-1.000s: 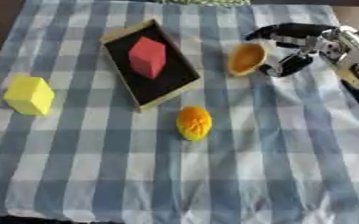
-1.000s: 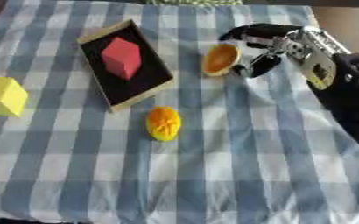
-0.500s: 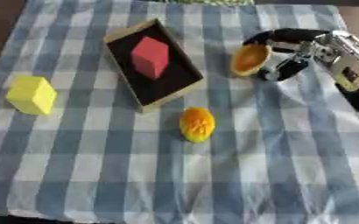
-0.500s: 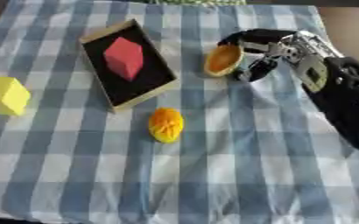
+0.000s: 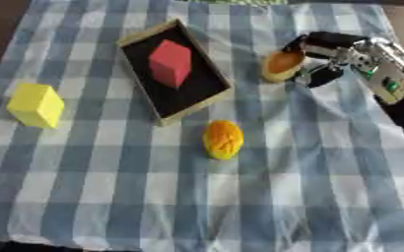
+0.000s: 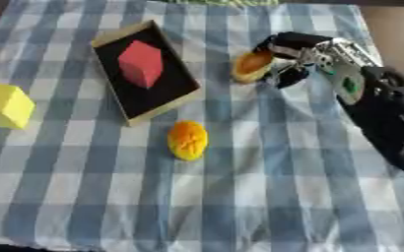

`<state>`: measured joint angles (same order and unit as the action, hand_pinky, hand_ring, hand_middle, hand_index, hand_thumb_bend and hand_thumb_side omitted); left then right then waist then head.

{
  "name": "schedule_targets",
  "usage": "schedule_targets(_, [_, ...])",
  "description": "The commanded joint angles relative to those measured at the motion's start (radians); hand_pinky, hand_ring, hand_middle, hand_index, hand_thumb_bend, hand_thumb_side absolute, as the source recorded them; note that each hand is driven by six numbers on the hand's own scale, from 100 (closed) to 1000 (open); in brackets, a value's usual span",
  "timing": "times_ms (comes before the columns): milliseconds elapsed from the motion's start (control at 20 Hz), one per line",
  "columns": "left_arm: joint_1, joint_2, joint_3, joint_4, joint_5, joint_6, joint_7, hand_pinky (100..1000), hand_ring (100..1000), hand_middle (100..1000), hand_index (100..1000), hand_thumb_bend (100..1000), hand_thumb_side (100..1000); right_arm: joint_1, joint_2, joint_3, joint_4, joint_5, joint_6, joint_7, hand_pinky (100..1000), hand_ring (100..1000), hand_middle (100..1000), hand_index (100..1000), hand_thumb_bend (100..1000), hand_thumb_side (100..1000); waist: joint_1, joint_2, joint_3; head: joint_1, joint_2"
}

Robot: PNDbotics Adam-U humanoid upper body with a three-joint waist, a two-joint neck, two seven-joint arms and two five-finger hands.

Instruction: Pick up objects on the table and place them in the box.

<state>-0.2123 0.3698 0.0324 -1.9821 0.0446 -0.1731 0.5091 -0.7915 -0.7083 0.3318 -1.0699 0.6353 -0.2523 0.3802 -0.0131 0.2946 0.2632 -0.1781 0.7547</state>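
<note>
Your right hand (image 5: 330,59) has its fingers (image 5: 313,42) curled around a small orange piece (image 5: 281,65), rounded and darker at its hollow middle, in the upper right of the frame, just right of the box (image 5: 214,96). The piece is not clear of the cloth. The box is a shallow tan-rimmed tray with a black floor, set askew in the upper middle, and a red block (image 5: 171,63) sits inside it toward its far end. Below the box, near the centre of the frame, lies a yellow-orange ridged object (image 5: 222,140) on the blue-and-white checked cloth (image 5: 93,187) that covers the counter. A yellow cube (image 5: 36,104) stands at the left edge, well apart from the box.
</note>
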Motion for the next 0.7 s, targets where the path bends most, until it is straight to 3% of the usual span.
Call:
schedule_targets(50, [-0.009,0.022,0.002,-0.018,0.002,0.000,-0.004,777,744,782,840,250,559,-0.013,-0.032,-0.013,-0.031,-0.028,0.015,-0.022,907,895,667,789,100,100,-0.012,-0.004,-0.002,0.003,-0.009])
schedule_targets(300, [-0.009,0.023,0.002,-0.018,0.000,0.000,-0.005,777,744,783,840,249,559,-0.016,-0.045,-0.018,-0.070,-0.068,0.038,-0.017,902,871,614,738,100,100,-0.013,-0.009,-0.006,0.002,-0.010])
schedule_targets(700, [-0.008,0.027,0.002,-0.018,-0.001,0.001,-0.006,778,745,783,840,247,558,-0.046,-0.057,-0.037,-0.186,-0.149,0.096,-0.091,877,808,564,676,100,100,-0.015,-0.015,-0.007,0.000,-0.007])
